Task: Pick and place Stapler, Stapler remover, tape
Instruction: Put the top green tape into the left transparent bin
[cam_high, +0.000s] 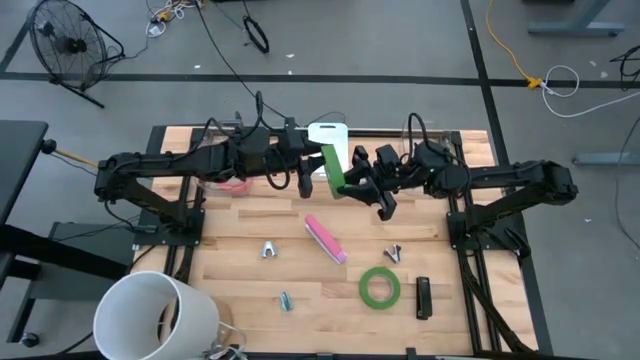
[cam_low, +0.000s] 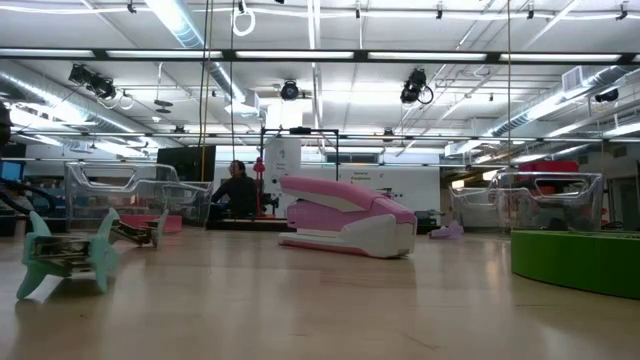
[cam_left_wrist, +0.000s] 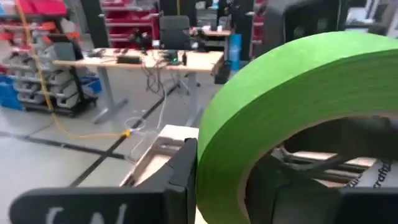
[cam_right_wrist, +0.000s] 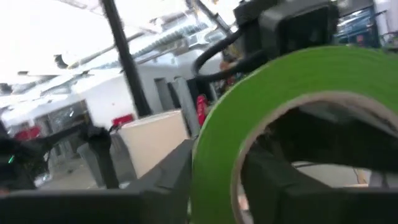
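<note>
Both arms stretch inward over the far half of the table (cam_high: 250, 225) and meet at its middle. Between them, held on edge above the wood, is a green tape ring (cam_high: 333, 170). The left gripper (cam_high: 312, 170) reaches in from the left and the right gripper (cam_high: 352, 180) from the right, each close against the ring. In the left wrist view the green band (cam_left_wrist: 292, 99) fills the picture with a dark finger (cam_left_wrist: 183, 168) beside it. The right wrist view shows the same ring (cam_right_wrist: 273, 93) just as close. Which gripper actually clamps the tape, and how far either stands open, I cannot tell.

A second green tape ring (cam_high: 380, 287) lies flat on the near right of the table. The pink stapler (cam_high: 325, 239) lies near the centre. A red-pink ring (cam_high: 232, 184) sits under the left arm. A white bucket (cam_high: 155, 315) stands at the near left corner.
</note>
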